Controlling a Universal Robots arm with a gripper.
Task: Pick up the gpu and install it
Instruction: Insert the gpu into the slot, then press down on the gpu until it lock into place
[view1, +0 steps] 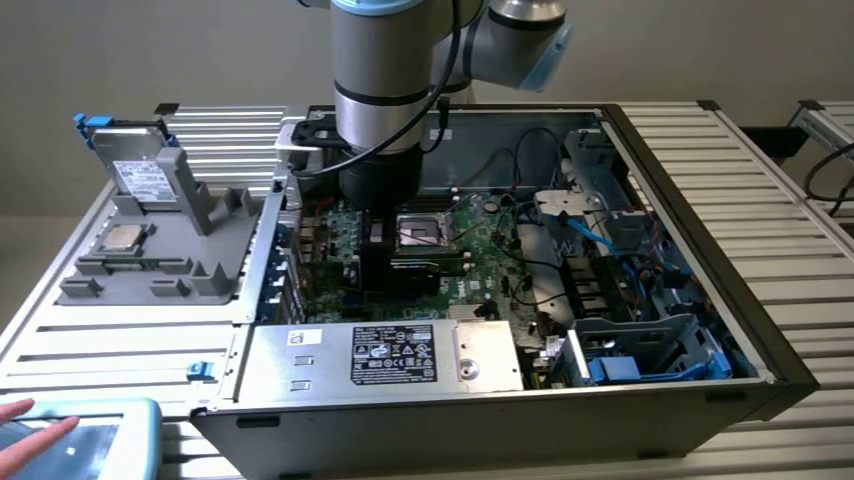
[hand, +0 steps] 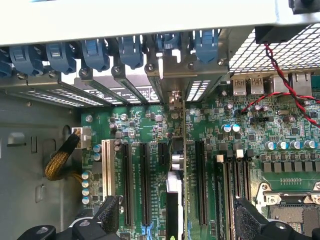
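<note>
The gpu (hand: 175, 172) shows edge-on in the wrist view, standing upright on the green motherboard (hand: 280, 165) among the long black expansion slots. Its silver bracket (hand: 172, 97) meets the case's rear slot wall. My gripper (hand: 177, 215) straddles the card, and its black padded fingers (hand: 107, 212) stand wide apart with a clear gap to the card on each side, so it is open. In the exterior view my gripper (view1: 387, 265) reaches down inside the open computer case (view1: 694, 300), just beside the processor socket (view1: 424, 232).
Blue slot latches (hand: 95, 52) line the rear wall, and red and black wires (hand: 280, 85) cross nearby. The power supply (view1: 394, 355) sits along the case's near side in the exterior view. A grey stand (view1: 160, 250) holds a silver processor chip (view1: 123, 237). A hand (view1: 27, 445) rests on a pale box at the exterior view's lower left.
</note>
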